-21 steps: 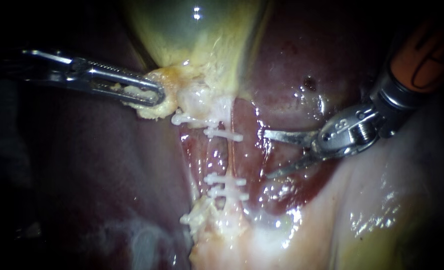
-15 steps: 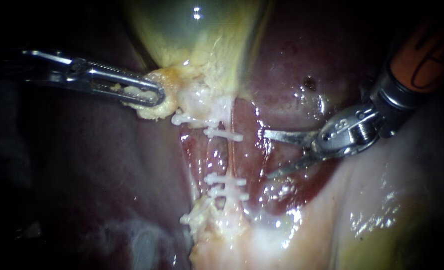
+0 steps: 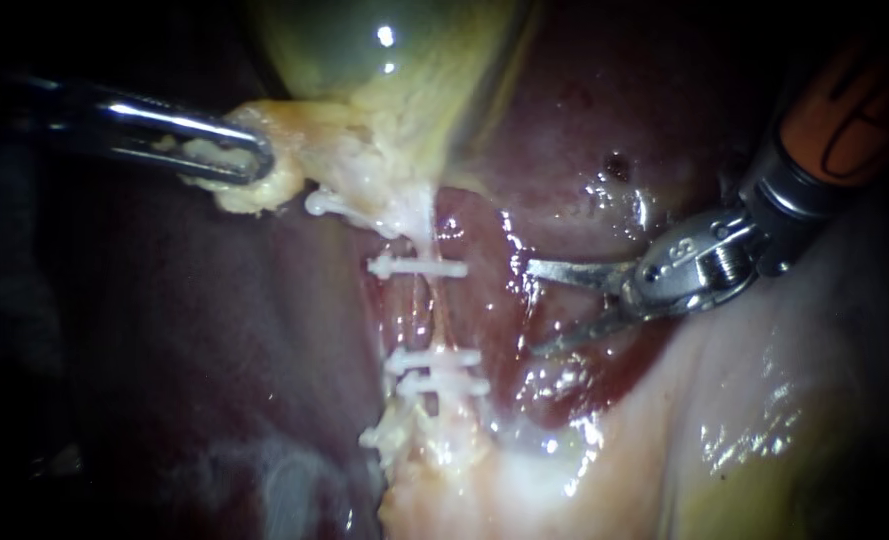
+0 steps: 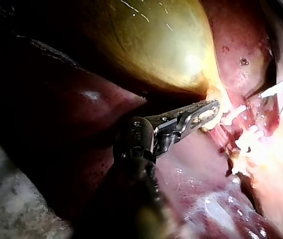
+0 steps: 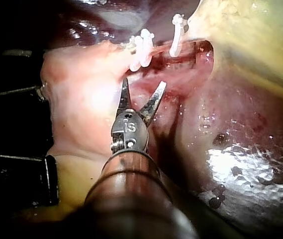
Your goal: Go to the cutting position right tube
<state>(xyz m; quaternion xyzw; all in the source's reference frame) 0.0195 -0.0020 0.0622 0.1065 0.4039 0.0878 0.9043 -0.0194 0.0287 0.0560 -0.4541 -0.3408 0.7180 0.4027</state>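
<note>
My left instrument [image 3: 226, 160] is shut on the yellowish fatty tissue [image 3: 264, 185] at the gallbladder's [image 3: 364, 60] neck and holds it up and to the left. Below the neck a thin tube [image 3: 434, 312] runs down, stretched taut, with white clips [image 3: 419, 267] across it above and two more clips [image 3: 436, 370] lower down. My right instrument [image 3: 532, 308] has two thin blades standing open, their tips just right of the tube's bare stretch and apart from it. In the right wrist view the open blades [image 5: 142, 85] point at the clips [image 5: 141, 47]. The left wrist view shows the jaws [image 4: 203, 113] clamped on the tissue.
Dark red liver [image 3: 194, 330] lies left and also above the right instrument. Pale wet tissue [image 3: 744, 420] fills the lower right under the right shaft. Another white clip [image 3: 336, 207] sits near the held tissue. The gallbladder [image 4: 156, 45] bulges beyond the left instrument.
My left instrument has pulled the held tissue up and to the left. The upper clips and the tube followed and stretched out. The right instrument has stayed put, blades open.
</note>
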